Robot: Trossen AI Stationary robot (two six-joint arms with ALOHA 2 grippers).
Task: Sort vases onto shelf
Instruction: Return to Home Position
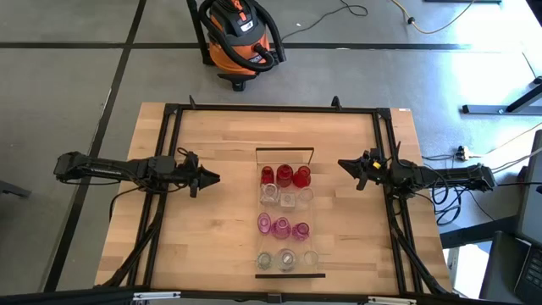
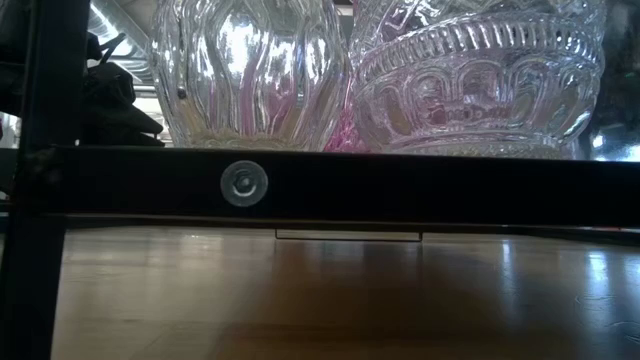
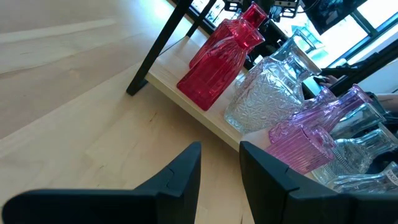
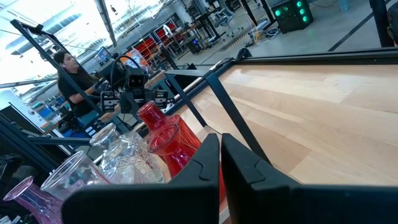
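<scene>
The shelf point(image 1: 285, 159) lies in the middle of the table, running from far to near. Vases stand on it in rows of three: red point(image 1: 285, 175), clear point(image 1: 286, 197), pink point(image 1: 282, 227) and clear point(image 1: 286, 259). My left gripper point(image 1: 212, 178) hovers left of the shelf, open and empty. Its wrist view shows a red vase point(image 3: 217, 62), a clear vase point(image 3: 267, 93) and a pink vase point(image 3: 317, 134) ahead. My right gripper point(image 1: 343, 164) hovers right of the shelf, shut and empty, facing the red vases point(image 4: 165, 140).
The black table frame point(image 1: 279, 108) runs along the far and side edges. An orange vacuum point(image 1: 241, 38) stands on the floor beyond the far edge. A person point(image 4: 71, 74) sits in the room behind. In the low view, the shelf's black end bar point(image 2: 340, 185) crosses below clear vases point(image 2: 245, 70).
</scene>
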